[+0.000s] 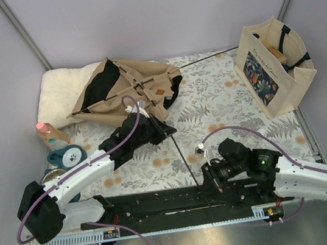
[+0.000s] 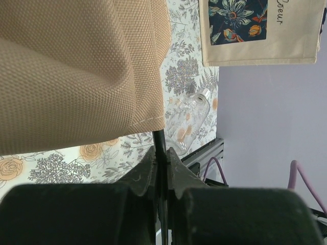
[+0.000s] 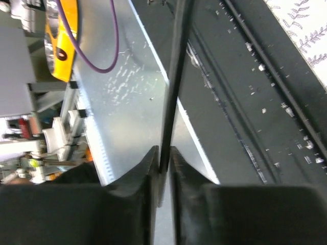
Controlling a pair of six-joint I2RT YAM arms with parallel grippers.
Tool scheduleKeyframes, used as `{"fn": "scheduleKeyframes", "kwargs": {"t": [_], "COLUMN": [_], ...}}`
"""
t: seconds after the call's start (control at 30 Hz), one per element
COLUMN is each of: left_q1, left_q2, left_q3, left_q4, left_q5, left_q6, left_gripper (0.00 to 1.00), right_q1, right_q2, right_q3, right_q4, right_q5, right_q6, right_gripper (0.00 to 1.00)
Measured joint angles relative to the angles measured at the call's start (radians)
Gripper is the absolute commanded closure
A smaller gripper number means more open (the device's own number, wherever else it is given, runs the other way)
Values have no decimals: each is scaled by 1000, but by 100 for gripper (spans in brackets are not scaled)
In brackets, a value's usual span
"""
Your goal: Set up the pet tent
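The pet tent (image 1: 127, 86) lies collapsed at the back of the table, tan canvas with dark lining and a brown label. Its canvas fills the upper left of the left wrist view (image 2: 76, 71). A thin black pole (image 1: 184, 159) runs from the tent toward the near edge. My left gripper (image 1: 159, 129) is shut on this pole just below the canvas hem (image 2: 159, 140). My right gripper (image 1: 210, 176) is shut on the pole's near end (image 3: 173, 76), above the black base rail. Another black pole (image 1: 206, 59) sticks out from the tent toward the tote bag.
A white fluffy cushion (image 1: 60, 91) lies behind the tent at left. A beige floral tote bag (image 1: 275, 69) stands at back right. A pink-capped bottle (image 1: 48, 133), a blue-and-white roll (image 1: 67, 155) and a tin (image 1: 51, 176) sit at left. A small clear bottle (image 2: 191, 122) lies near the rail.
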Motion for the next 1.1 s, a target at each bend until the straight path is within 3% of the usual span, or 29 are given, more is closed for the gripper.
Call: {"fn": "scheduleKeyframes", "kwargs": {"t": [0.03, 0.17, 0.2, 0.27, 0.3, 0.43, 0.53, 0.7, 0.83, 0.97, 1.1], "left_q1": [0, 0, 0, 0, 0, 0, 0, 0, -1, -1, -1], "left_q2": [0, 2, 3, 6, 6, 6, -1, -88, -282, -499, -581], "left_q3": [0, 0, 0, 0, 0, 4, 4, -12, -96, -201, -293], "left_q4": [0, -1, -1, -8, -12, -22, -24, -31, -40, -77, -82], "left_q5": [0, -1, -1, -1, -3, -6, -8, -27, -79, -166, -235], "left_q6": [1, 3, 4, 8, 16, 67, 125, 211, 254, 277, 289], "left_gripper": [100, 97, 81, 62, 47, 16, 5, 1, 2, 8, 14], "right_q1": [0, 0, 0, 0, 0, 0, 0, 1, 1, 1, 1], "right_q2": [0, 28, 34, 38, 38, 36, 24, 24, 24, 4, 3], "right_q3": [0, 0, 0, 2, 5, 51, 70, 127, 172, 174, 195], "right_q4": [4, 18, 19, 18, 16, -32, -56, -140, -150, -99, -43], "right_q5": [-9, -24, -24, -24, -23, -12, 6, 51, 82, 148, 208], "right_q6": [0, 8, 8, 9, 9, 16, 30, 13, 11, 65, 108], "right_gripper": [100, 100, 100, 100, 100, 100, 100, 100, 100, 100, 100]}}
